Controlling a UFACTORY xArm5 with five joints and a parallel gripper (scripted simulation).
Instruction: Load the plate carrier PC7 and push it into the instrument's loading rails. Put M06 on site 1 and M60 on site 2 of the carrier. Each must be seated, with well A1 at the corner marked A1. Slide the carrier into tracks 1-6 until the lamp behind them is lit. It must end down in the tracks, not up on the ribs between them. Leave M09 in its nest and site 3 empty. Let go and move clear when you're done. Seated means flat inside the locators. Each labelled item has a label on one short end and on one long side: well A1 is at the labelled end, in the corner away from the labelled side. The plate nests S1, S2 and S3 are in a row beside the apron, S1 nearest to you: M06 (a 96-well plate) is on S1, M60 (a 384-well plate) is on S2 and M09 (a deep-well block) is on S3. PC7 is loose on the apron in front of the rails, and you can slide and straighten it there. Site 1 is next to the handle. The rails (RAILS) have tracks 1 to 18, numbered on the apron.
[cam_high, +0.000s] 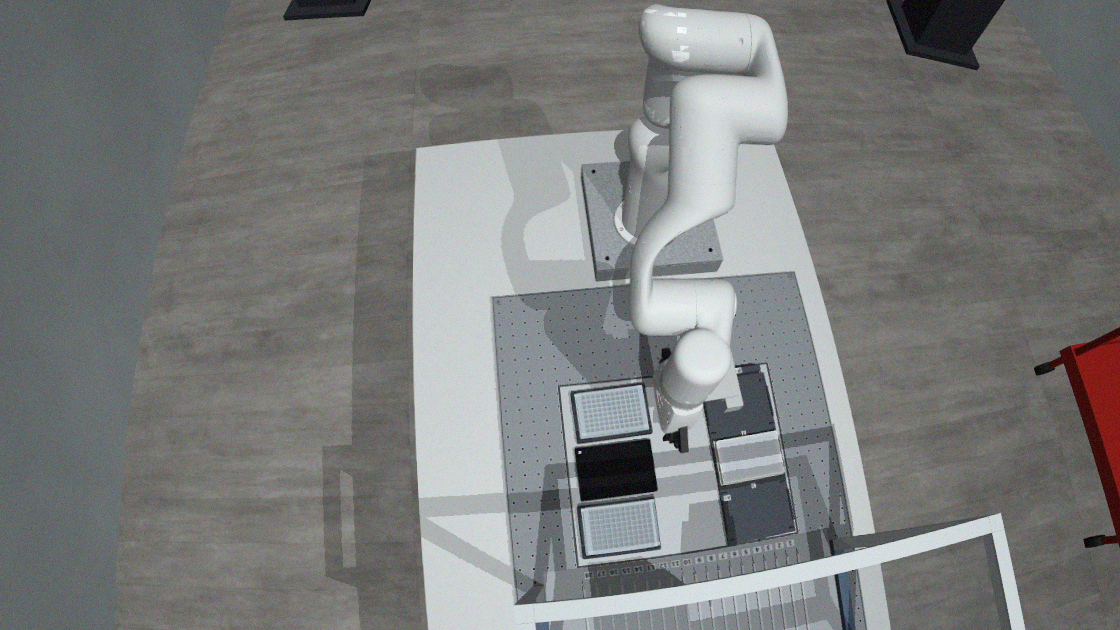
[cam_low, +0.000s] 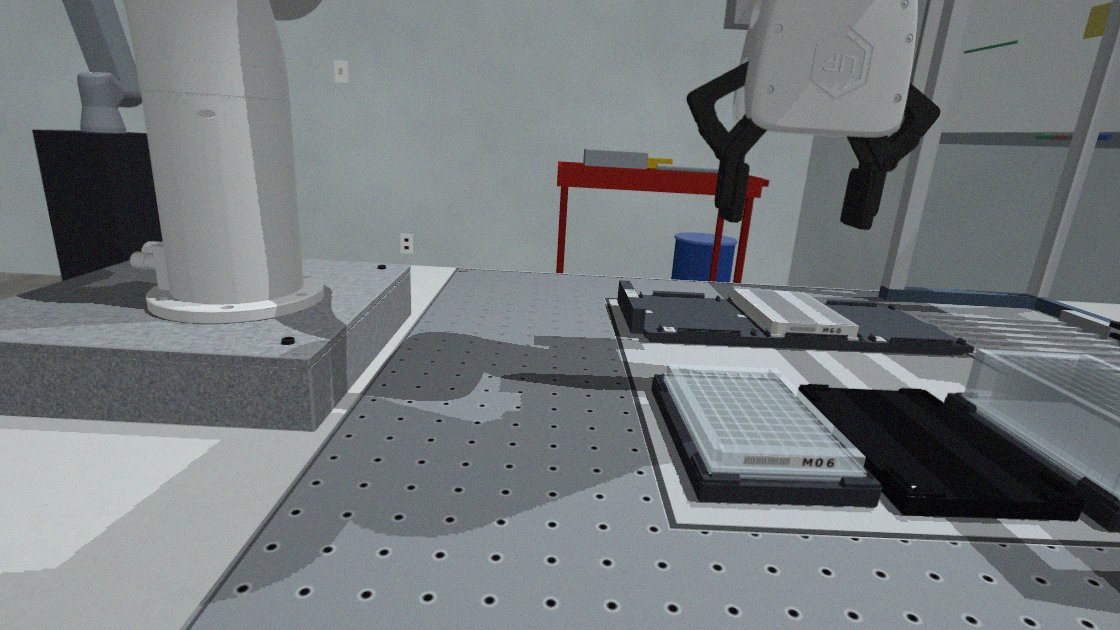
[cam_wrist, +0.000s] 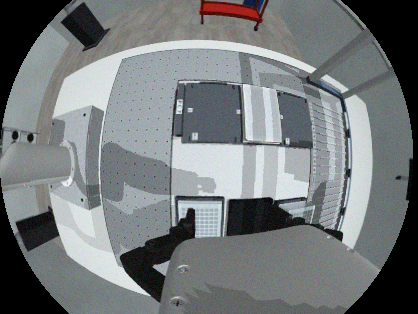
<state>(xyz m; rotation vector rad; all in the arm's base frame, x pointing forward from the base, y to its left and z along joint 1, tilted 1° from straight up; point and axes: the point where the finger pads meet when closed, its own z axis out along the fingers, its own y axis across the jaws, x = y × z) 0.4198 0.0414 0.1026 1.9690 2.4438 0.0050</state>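
My gripper (cam_high: 675, 440) (cam_low: 794, 210) is open and empty. It hangs high over the apron (cam_high: 682, 501), between the nest row and the carrier PC7 (cam_high: 744, 413) (cam_low: 689, 315) (cam_wrist: 209, 111). M60 (cam_high: 747, 459) (cam_low: 787, 309) (cam_wrist: 261, 115), a white 384-well plate, lies on the carrier's middle site. The two sites on either side of it are bare. M06 (cam_high: 610, 412) (cam_low: 751, 419) (cam_wrist: 201, 214), a clear 96-well plate, sits on its nest S1. Nest S2 (cam_high: 616, 468) (cam_low: 924, 454) is black and bare. M09 (cam_high: 618, 526) (cam_low: 1049, 407), a clear deep-well block, sits on S3.
The rails (cam_high: 699, 607) (cam_low: 1010, 325) lie beyond the carrier's far end, under a white frame (cam_high: 783, 579). The arm's grey pedestal (cam_high: 603, 195) (cam_low: 195, 368) stands on the near side. A red cart (cam_high: 1096, 423) (cam_low: 650, 180) stands off the table.
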